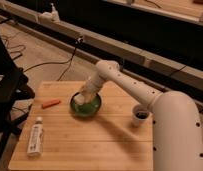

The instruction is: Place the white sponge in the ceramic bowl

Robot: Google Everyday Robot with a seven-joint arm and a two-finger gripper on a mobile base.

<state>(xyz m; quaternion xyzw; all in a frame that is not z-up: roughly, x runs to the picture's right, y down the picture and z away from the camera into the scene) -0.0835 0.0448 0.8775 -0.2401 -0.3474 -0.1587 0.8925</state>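
The green ceramic bowl (90, 108) stands on the wooden table, left of centre. My gripper (84, 96) reaches down from the white arm (126, 84) and hangs over the bowl's back half, just inside its rim. A pale off-white lump, the white sponge (78, 100), shows at the gripper's tip, low in the bowl. I cannot tell whether the gripper still holds it or whether it rests on the bowl's bottom. The gripper hides part of the sponge.
A small white cup with dark contents (140, 115) stands to the right of the bowl. An orange stick (51, 103) lies to its left. A white labelled tube (35, 136) lies near the front left corner. A black frame (7, 95) stands beside the table's left edge.
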